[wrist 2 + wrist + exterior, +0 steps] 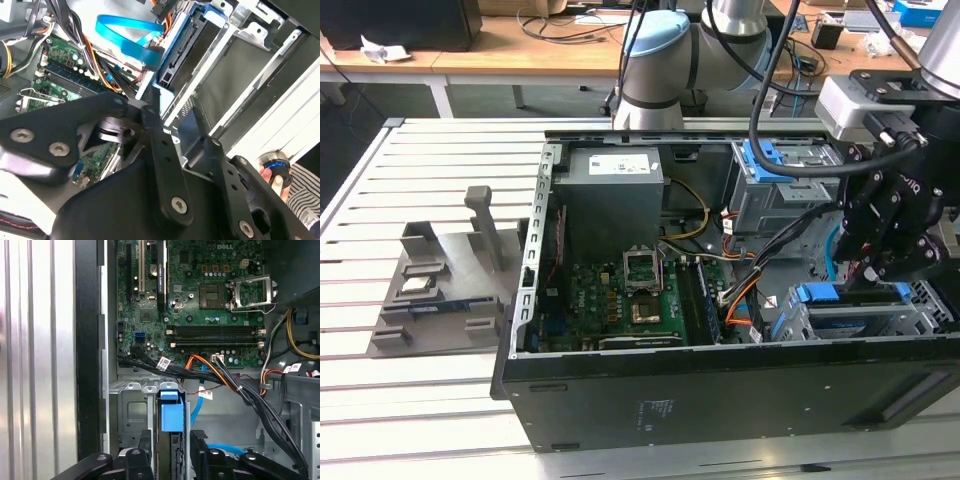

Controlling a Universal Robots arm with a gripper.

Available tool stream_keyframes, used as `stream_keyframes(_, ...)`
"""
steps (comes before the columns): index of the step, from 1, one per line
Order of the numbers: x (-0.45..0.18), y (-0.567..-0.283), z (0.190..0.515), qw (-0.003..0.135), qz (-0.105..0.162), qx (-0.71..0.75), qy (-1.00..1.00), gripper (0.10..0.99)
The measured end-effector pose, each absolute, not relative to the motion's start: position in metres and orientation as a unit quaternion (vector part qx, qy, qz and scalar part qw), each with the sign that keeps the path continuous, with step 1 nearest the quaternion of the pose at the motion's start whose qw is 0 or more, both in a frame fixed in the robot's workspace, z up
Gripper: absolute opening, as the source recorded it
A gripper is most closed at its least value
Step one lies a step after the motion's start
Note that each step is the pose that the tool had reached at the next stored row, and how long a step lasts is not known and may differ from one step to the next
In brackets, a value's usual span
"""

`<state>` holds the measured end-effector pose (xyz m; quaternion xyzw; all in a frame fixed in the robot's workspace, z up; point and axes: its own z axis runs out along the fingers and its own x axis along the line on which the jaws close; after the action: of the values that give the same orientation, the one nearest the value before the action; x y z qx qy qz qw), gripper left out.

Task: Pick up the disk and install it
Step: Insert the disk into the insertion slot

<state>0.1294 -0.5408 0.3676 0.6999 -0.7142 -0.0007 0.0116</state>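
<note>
So the gripper (883,283) hangs over the drive cage (932,305) at the exterior view's right end of the open PC case (720,400). The disk (171,417) sits edge-on in that cage, blue rail tab up, w/ the gripper straddling it. Can't tell if it's clamped or loose tbh. Labels: a white sticker on the PSU (615,195), small white tags on the cable bundle (200,371), and white print on the mobo (200,300).

My arm (655,60) arches over above my gripper (882,272), which hangs below my wrist (865,100), pointing straight down.
</note>
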Motion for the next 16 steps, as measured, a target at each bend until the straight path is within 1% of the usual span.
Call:
stream_keyframes(1, 0.1294, -0.5409, 0.3674, 0.012, -0.001, 0.7, -0.714, 0.294)
stream_keyframes(3, 0.1294, -0.5408, 0.3672, 0.012, -0.001, 0.7, -0.714, 0.176)
stream_keyframes(4, 0.1294, -0.5409, 0.3672, 0.012, -0.001, 0.7, -0.714, 0.176)
stream_keyframes(5, 0.1294, -0.5408, 0.3671, 0.012, -0.001, 0.7, -0.714, 0.114)
stream_keyframes(16, 0.1294, -0.5408, 0.3664, 0.012, -0.001, 0.7, -0.714, 0.106)
